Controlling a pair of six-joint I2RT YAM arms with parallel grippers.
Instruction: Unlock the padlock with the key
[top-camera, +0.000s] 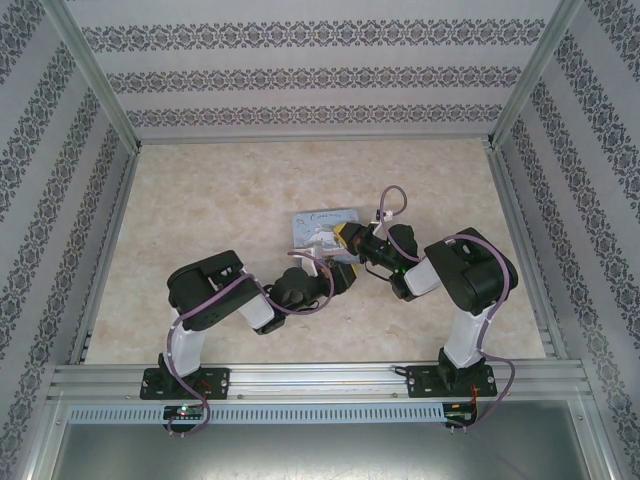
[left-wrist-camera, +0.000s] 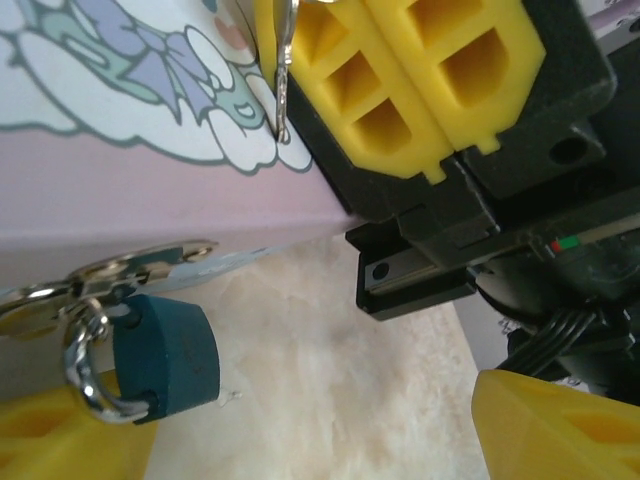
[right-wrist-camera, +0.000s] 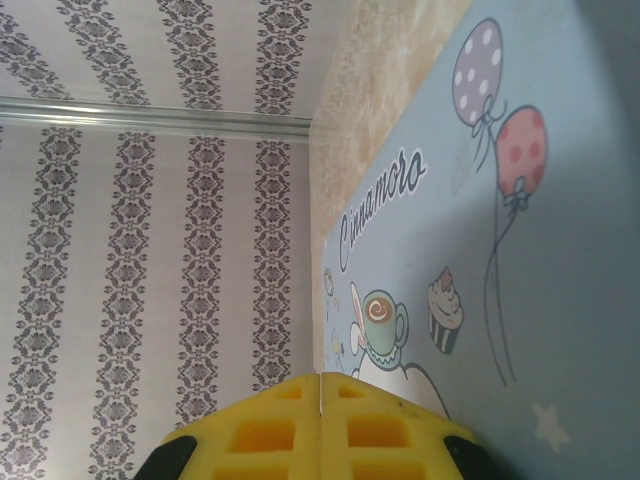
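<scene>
The small teal padlock (left-wrist-camera: 168, 355) hangs by its silver shackle (left-wrist-camera: 84, 378) from the metal hasp (left-wrist-camera: 135, 262) on the front of the cartoon tin (top-camera: 322, 225). My left gripper (left-wrist-camera: 310, 445) is open at the tin's near side. The padlock sits just inside its left finger (left-wrist-camera: 55, 440), and the right finger (left-wrist-camera: 560, 425) stands far off. My right gripper (top-camera: 349, 238) hovers over the tin's lid (right-wrist-camera: 500, 250), shut on the thin silver key (left-wrist-camera: 283, 85). The key's blade points down toward the tin, apart from the padlock.
The tin lies mid-table on the beige marbled surface (top-camera: 200, 210). Both arms crowd together at its near right corner. Patterned walls (top-camera: 300, 70) and aluminium rails (top-camera: 300, 378) enclose the table.
</scene>
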